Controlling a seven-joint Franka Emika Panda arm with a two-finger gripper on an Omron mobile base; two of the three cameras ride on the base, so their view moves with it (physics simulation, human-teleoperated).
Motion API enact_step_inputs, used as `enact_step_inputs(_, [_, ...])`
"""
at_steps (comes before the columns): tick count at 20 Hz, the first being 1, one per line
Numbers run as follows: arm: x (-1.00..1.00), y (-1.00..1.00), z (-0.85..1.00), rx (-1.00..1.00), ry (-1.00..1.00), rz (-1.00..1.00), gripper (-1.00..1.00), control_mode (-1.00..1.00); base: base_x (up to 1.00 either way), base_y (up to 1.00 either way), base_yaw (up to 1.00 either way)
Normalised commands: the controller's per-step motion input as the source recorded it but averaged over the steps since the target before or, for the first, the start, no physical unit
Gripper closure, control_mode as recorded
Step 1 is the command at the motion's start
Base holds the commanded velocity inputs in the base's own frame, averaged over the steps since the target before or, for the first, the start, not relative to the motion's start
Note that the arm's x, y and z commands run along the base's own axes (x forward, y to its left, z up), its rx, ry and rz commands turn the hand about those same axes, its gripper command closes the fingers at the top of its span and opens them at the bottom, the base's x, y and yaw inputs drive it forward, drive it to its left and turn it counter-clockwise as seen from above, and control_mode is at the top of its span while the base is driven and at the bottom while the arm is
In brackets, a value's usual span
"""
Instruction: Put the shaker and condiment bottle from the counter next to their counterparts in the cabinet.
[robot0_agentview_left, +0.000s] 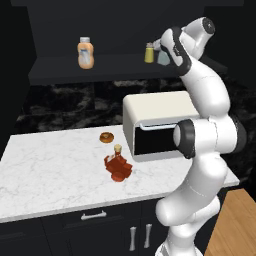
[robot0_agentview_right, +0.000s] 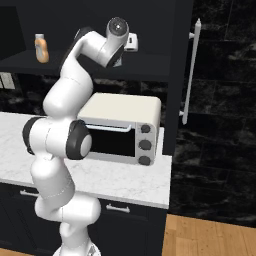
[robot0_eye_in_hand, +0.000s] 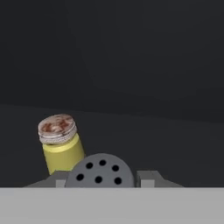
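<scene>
My gripper (robot0_eye_in_hand: 103, 178) is shut on the shaker (robot0_eye_in_hand: 101, 170), whose grey holed cap sits between the two fingertips in the hand view. In the left base view the grey-blue shaker (robot0_agentview_left: 163, 59) is up at the dark cabinet shelf (robot0_agentview_left: 75, 70), just right of the small yellow shaker (robot0_agentview_left: 149, 52). That yellow shaker (robot0_eye_in_hand: 61, 148) stands close on the left, slightly behind, in the hand view. The peach-orange squeeze bottle (robot0_agentview_left: 85, 53) stands further left on the shelf. The red-orange condiment bottle (robot0_agentview_left: 118, 167) with its tan cap rests on the marble counter (robot0_agentview_left: 45, 175), in front of the toaster oven.
A cream toaster oven (robot0_agentview_left: 160, 122) stands on the counter under the shelf, directly below my raised arm. A small brown ring-shaped pastry (robot0_agentview_left: 106, 137) lies left of it. A tall dark unit with a long silver handle (robot0_agentview_right: 191, 75) rises right of the counter.
</scene>
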Motion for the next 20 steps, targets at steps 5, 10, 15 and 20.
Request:
enact_step_inputs(5, [0.30,0.10,0.00,0.00,0.05,0.01,1.00,-1.00,0.00,0.00,0.00])
enact_step_inputs(10, [0.21,0.02,0.00,0.00,0.00,0.00,-1.00,-1.00,0.00,0.00,0.00])
enact_step_inputs(15, [0.05,0.00,0.00,0.00,0.00,0.00,-1.00,-1.00,0.00,0.00,0.00])
enact_step_inputs(20, [0.00,0.00,0.00,0.00,0.00,0.01,-1.00,-1.00,0.00,0.00,0.00])
